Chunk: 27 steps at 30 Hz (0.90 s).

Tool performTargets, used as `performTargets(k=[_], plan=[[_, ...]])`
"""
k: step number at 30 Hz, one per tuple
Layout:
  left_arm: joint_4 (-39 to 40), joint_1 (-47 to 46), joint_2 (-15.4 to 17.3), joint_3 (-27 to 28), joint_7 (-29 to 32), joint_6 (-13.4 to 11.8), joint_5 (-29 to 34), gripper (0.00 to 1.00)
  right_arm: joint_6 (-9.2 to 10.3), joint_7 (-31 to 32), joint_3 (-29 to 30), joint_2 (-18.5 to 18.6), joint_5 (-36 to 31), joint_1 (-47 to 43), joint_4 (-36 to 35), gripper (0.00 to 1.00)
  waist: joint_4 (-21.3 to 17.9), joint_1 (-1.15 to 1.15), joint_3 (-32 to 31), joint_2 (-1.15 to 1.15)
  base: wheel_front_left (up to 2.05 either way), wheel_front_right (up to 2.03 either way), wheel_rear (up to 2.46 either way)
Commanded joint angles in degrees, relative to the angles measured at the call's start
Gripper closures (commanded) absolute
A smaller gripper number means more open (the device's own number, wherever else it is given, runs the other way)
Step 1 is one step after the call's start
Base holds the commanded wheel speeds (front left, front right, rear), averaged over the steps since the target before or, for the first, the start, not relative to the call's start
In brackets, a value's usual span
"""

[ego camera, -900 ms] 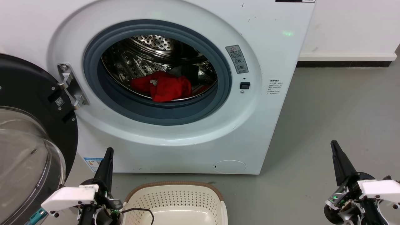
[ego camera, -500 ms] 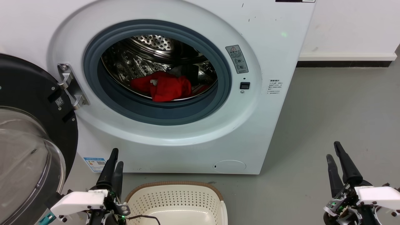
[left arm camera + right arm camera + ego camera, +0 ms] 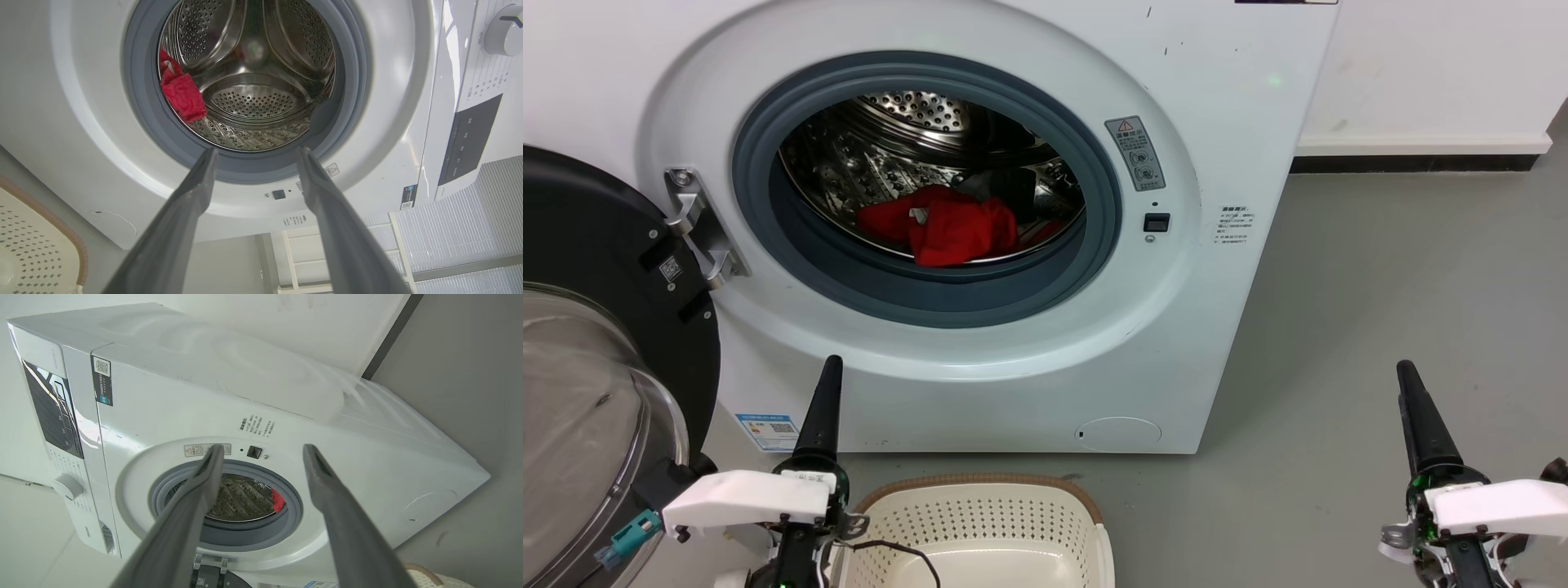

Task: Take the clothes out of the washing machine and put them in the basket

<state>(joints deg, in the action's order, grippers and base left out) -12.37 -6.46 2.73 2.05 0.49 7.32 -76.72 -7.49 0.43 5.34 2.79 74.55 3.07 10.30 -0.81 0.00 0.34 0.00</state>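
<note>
- The basket (image 3: pixel 980 510) is cut off by the head view's bottom edge, so its near half is out of frame.
- The glass door (image 3: pixel 596 408) runs past that view's left edge.
- In the left wrist view, the grey porthole rim (image 3: pixel 141 102) hides part of the red garment (image 3: pixel 182 96).
- The print on the warning label (image 3: pixel 1134 153) is too small to read.
</note>
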Motion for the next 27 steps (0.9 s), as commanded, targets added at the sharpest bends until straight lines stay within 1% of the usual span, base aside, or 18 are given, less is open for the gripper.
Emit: performTargets(k=[1,9,17,18,27], plan=[[1.29,-2.10,0.16,-0.34,-0.66,0.10,2.68,0.00,0.00,-0.64,-0.08,0.18,-3.62,0.44,-1.66,0.00,-0.08,0.00,-0.02,0.00,0.00,0.00,0.00],[1.26,-2.70,0.16,-1.27,-2.48,0.11,12.31,0.00,0.00,-2.45,-0.80,0.18,-17.02,-0.18,-3.45,0.00,-0.51,0.00,-0.18,0.00,0.00,0.00,0.00],[0.21,-3.07,0.17,-3.07,-4.10,-0.71,21.32,0.00,0.00,-4.09,-1.47,0.18,-26.38,-0.66,-3.86,0.00,-0.72,0.00,-0.31,0.00,0.00,0.00,0.00],[-0.43,-3.25,0.17,-3.83,-4.70,-1.06,24.42,0.00,0.00,-4.67,-1.52,0.18,-29.30,-0.85,-3.69,0.00,-0.75,0.00,-0.32,0.00,0.00,0.00,0.00],[-1.91,-3.71,0.18,-5.54,-6.38,-2.12,32.90,0.00,0.00,-6.34,-1.94,0.18,-37.18,-1.25,-2.93,0.00,-0.78,0.00,-0.19,0.00,0.00,0.00,0.00]])
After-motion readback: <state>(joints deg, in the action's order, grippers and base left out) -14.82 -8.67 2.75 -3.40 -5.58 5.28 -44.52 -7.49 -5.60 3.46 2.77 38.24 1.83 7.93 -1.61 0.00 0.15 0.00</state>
